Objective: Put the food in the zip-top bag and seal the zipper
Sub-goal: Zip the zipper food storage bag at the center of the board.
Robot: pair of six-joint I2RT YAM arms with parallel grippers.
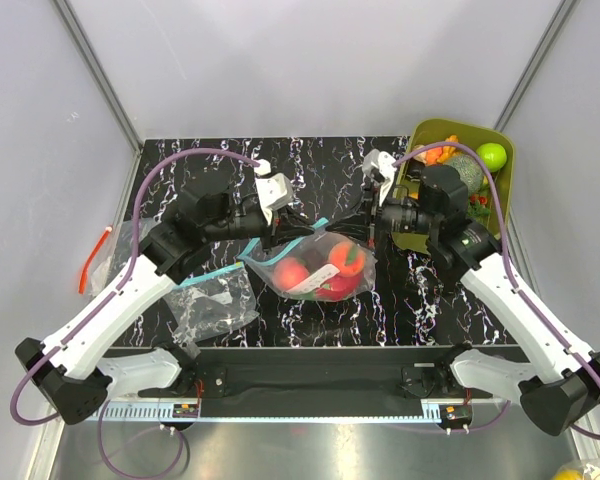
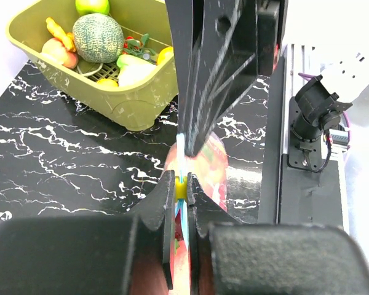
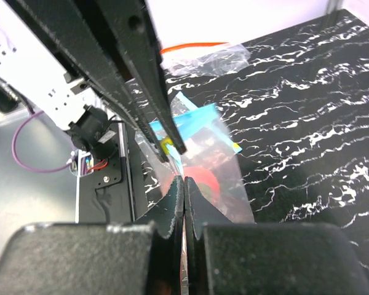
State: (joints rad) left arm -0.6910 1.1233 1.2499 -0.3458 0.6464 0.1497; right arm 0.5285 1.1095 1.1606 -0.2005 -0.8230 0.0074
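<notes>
The bag (image 1: 315, 265) hangs in the air over the middle of the table (image 1: 310, 160), with red and orange food (image 1: 292, 272) inside it. The left gripper (image 2: 180, 184) is almost fully closed and pinches the blue-green zipper (image 3: 197, 117) at the bag's mouth. The right gripper (image 3: 184, 184) is closed tight on the same strip, just beside the left one. More food sits in the green tub (image 1: 502, 150) at the far right.
</notes>
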